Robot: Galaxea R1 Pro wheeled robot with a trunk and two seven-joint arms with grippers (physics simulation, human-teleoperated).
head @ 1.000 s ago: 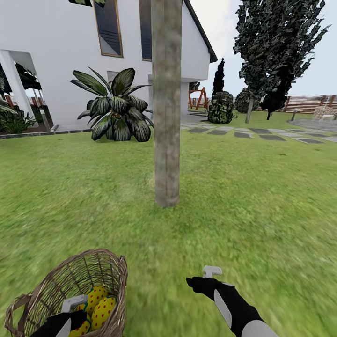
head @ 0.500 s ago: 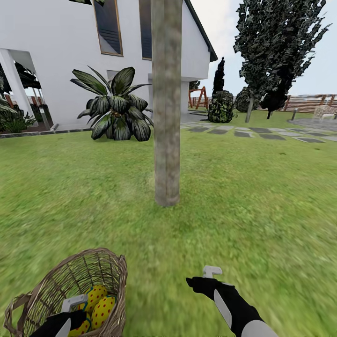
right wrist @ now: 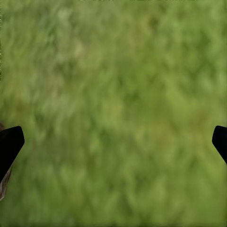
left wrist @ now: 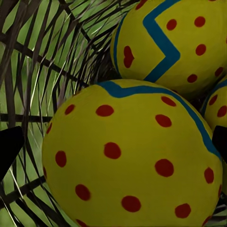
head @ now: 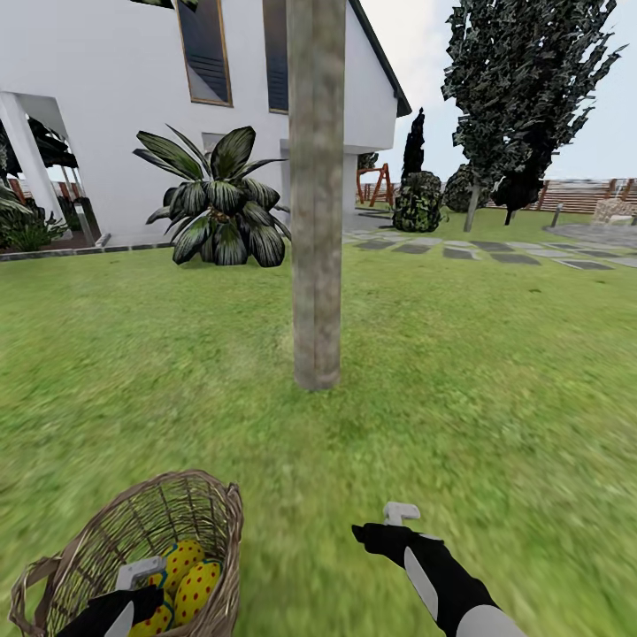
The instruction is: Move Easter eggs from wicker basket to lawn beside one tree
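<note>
Head view: left gripper (head: 133, 579) inside wicker basket (head: 106, 531)

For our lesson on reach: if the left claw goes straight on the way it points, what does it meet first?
Most likely the nearest Easter egg in the wicker basket; the left claw is open with that egg dead ahead, though depth is unclear.

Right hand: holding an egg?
No. The right hand is open over bare lawn, fingertips spread wide with nothing between them.
</note>
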